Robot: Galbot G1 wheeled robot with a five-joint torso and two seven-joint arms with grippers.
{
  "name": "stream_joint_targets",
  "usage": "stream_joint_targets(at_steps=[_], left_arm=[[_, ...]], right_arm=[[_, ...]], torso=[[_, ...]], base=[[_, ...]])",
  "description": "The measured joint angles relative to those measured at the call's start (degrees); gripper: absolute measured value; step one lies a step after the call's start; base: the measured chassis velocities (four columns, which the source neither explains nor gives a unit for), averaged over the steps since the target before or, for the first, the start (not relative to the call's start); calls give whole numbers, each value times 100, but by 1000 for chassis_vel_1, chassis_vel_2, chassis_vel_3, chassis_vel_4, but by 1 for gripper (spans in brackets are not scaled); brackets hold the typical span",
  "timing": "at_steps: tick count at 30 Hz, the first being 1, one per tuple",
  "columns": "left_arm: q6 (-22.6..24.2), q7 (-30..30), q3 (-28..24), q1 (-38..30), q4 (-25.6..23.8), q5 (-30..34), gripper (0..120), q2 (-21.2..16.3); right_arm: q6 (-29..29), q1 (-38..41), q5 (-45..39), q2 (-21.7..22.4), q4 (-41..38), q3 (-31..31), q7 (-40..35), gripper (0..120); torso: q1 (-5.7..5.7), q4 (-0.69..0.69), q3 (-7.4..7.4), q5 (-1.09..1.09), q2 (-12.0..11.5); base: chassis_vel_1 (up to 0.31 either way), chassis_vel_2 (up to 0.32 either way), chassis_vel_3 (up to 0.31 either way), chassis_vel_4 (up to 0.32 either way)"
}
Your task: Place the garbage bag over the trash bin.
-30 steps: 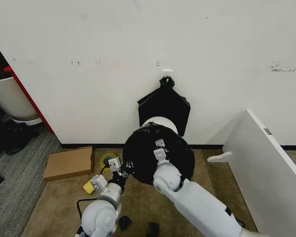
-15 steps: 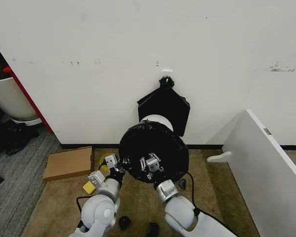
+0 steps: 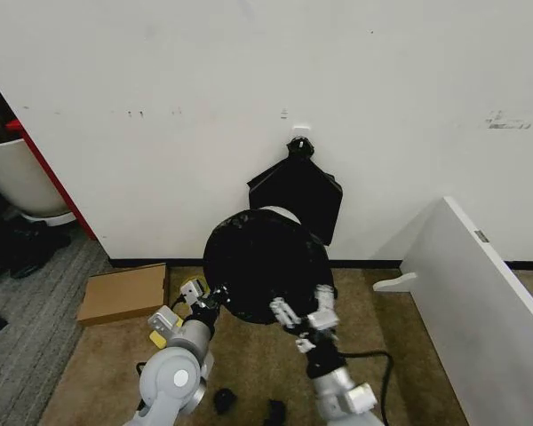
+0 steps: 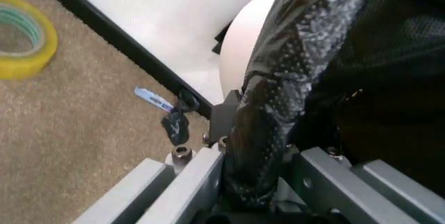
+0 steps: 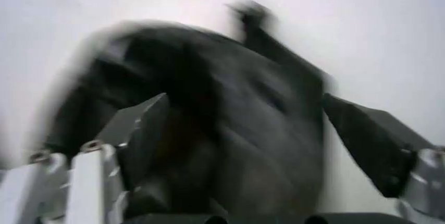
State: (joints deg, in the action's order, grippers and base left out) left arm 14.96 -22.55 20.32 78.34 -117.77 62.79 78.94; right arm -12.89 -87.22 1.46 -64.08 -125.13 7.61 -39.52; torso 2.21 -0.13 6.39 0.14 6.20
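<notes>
The garbage bag [image 3: 262,266] is stretched over the mouth of the trash bin [image 3: 282,212], which tilts toward me on the carpet by the wall; a sliver of white wall shows at its far side. My left gripper [image 3: 215,296] is shut on the bag's rim at the left edge. The left wrist view shows that fold of the garbage bag [image 4: 264,130] pinched between the fingers, against the white trash bin [image 4: 243,57]. My right gripper [image 3: 304,305] hangs open over the bag's near edge, holding nothing. In the right wrist view its fingers [image 5: 132,130] stand wide apart.
A flat black bundle [image 3: 298,191] hangs on the wall behind the bin. A cardboard box [image 3: 124,291] and a yellow tape roll [image 4: 21,41] lie to the left. A white board [image 3: 489,302] leans at the right. Small black scraps [image 3: 224,399] lie near my base.
My right arm has pulled back out of the bagged bin toward my body, and its gripper now sits above the rim. The bin mouth has shifted a little left. The left gripper keeps its hold.
</notes>
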Motion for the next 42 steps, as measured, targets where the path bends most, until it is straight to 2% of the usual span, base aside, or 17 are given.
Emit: stream_joint_targets(at_steps=[4, 10, 16, 24, 35, 42], left_arm=[[22, -47, 226, -16, -16, 238, 0, -14], [47, -53, 368, -10, -78, 352, 0, -65], [82, -44, 355, 62, -194, 350, 0, -25], [116, -28, 354, 104, -324, 352, 0, -13], [315, -9, 278, 206, -513, 378, 0, 26], [442, -9, 278, 258, -683, 431, 0, 41]], right_arm=[[317, -379, 28, -52, -92, -43, -715, 99], [551, -442, -82, -91, 62, -51, -953, 100], [323, -159, -820, -160, 424, 67, -238, 100], [255, 153, -986, -272, 831, 0, -14, 100], [-92, 425, -1420, -509, 1515, -669, 418, 100], [-214, 536, -1476, -619, 1812, -738, 607, 100]], torso=[[0, 1, 1, 1, 0], [0, 2, 1, 1, 0], [0, 2, 1, 0, 0], [0, 2, 1, 1, 0], [1, 2, 1, 1, 0], [1, 2, 1, 1, -1]], base=[[0, 0, 0, 0], [0, 0, 0, 0], [0, 0, 0, 0], [0, 0, 0, 0], [0, 0, 0, 0], [0, 0, 0, 0]])
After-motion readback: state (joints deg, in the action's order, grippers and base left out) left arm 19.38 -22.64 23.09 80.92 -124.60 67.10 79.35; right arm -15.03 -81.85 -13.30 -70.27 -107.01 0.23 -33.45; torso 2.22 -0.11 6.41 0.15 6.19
